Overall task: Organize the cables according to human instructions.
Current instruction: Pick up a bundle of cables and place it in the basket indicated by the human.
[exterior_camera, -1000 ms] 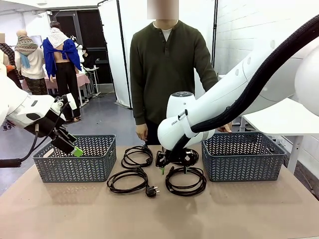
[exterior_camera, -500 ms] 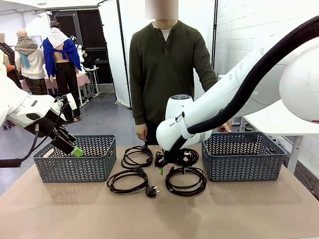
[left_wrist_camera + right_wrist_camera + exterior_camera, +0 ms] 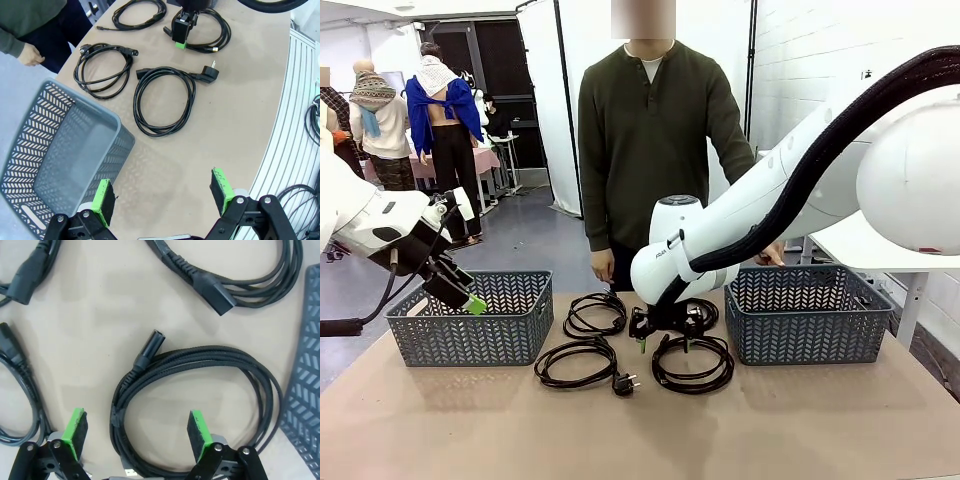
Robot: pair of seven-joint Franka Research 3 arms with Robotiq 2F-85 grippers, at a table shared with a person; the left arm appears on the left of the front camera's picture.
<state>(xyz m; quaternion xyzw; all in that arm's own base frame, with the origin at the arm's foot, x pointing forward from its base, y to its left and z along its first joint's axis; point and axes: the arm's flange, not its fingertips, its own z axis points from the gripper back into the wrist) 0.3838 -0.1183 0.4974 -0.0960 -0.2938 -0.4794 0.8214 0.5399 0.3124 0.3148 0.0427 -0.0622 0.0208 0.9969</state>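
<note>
Cable (image 3: pixel 200 359): coiled on surface (image 3: pixel 820 420), just left of right basket (image 3: pixel 807 330). Right gripper (image 3: pixel 137 429): jaws open above it. Left gripper (image 3: pixel 162 192): jaws open, idle. Recommended: straddle all strands before closing.

The right arm (image 3: pixel 770 195), across the right of the front frame, is a run of smooth white rounded shells with a grey cap (image 3: pixel 678 200) on one joint, a small dark marking too small to read, and a thick black ribbed hose (image 3: pixel 840 135) along it. The left arm (image 3: pixel 365 220), at the left edge, is white too, with thin black wiring (image 3: pixel 382 300). The left claw (image 3: pixel 163 195) and right claw (image 3: pixel 137 434) are black linkages with silver pivot pins (image 3: pixel 236 200) and bright green pads (image 3: pixel 76 432). The person (image 3: pixel 650 140), top centre, wears a dark olive long-sleeved buttoned top, a white collar (image 3: pixel 653 67) and dark trousers (image 3: pixel 623 258).
</note>
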